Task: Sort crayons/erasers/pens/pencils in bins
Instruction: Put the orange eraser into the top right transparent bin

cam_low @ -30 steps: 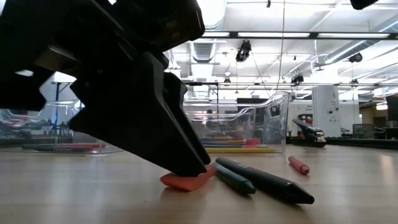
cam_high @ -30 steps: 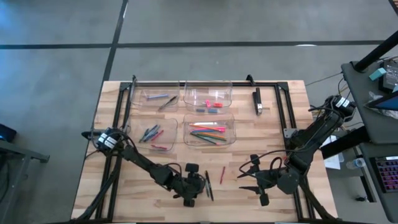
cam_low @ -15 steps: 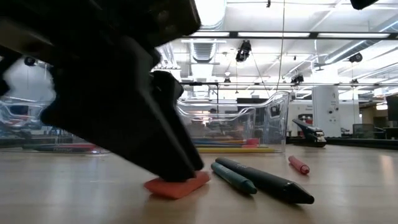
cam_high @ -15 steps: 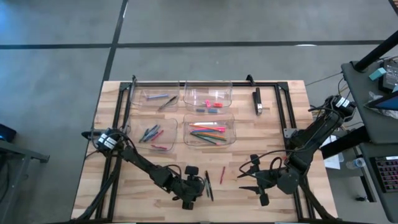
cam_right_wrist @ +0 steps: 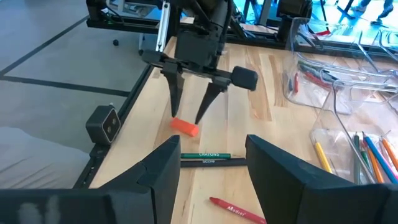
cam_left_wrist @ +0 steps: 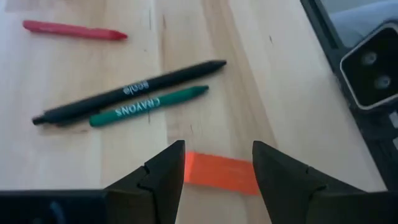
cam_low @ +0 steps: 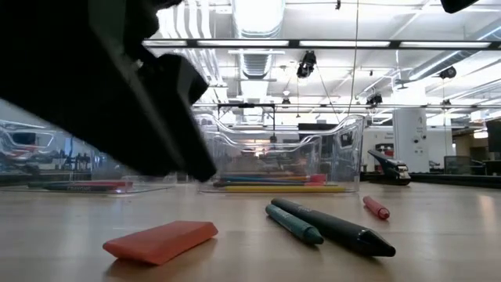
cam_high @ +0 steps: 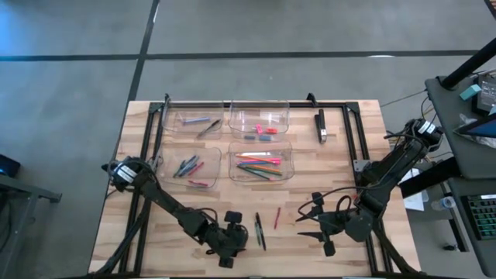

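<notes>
- Left gripper [cam_left_wrist: 214, 168]: poised above the orange eraser [cam_left_wrist: 222, 172], fingers apart and holding nothing; the low view shows clear air between them and the eraser.
- Key relation: in the left wrist view the eraser lies directly under the gap between the fingers, its long axis running across from one finger to the other, so a closing grip would probably bear on its short ends.
- Nearer arm: the left gripper is right over the eraser; the right gripper [cam_high: 316, 226] waits farther along the front of the tabletop [cam_high: 341, 147], fingers apart, empty.
- Eraser [cam_low: 160, 240]: a flat orange block with slanted ends, lying flat at the front of the tabletop, just beside a black pen [cam_left_wrist: 127, 91] and a green stick [cam_left_wrist: 148, 106] printed "CRAYONS"; a red crayon [cam_left_wrist: 74, 30] lies beyond them.
- Bins [cam_high: 260, 161]: clear tubs well apart from the eraser, toward the back of the tabletop.
</notes>
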Robot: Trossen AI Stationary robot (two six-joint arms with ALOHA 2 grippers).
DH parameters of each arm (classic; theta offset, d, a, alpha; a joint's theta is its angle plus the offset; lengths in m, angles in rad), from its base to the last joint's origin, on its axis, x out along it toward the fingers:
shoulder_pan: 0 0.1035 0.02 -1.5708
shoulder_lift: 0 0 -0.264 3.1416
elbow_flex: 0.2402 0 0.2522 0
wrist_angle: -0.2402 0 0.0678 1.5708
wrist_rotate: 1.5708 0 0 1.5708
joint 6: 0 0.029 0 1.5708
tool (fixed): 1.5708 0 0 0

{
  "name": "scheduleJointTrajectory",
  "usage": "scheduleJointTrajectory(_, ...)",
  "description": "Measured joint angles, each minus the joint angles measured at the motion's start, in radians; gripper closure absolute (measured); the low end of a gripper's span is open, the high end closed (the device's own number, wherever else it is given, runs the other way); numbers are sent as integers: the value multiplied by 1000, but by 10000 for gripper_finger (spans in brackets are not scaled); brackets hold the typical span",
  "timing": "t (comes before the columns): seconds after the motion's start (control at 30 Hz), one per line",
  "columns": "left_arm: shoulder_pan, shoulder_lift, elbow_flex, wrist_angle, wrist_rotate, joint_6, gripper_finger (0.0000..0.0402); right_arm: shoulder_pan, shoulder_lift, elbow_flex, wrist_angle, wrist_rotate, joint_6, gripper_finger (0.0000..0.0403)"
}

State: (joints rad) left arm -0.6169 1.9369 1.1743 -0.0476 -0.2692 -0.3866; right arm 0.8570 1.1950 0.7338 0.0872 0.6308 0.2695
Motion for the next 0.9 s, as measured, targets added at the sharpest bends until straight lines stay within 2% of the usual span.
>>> scheduleJointTrajectory(0.53,9,9,-5,40,-13,-49,229,-3,0,-2,0,1,0,232)
scheduleJointTrajectory(0.7,23,9,8,61,-17,30,226,-3,0,-2,0,1,8,232)
scheduleJointTrajectory(0.8,35,9,21,59,4,49,209,-4,0,-2,0,1,8,232)
scheduleJointTrajectory(0.9,41,9,32,55,21,74,174,-7,0,-2,0,1,8,232)
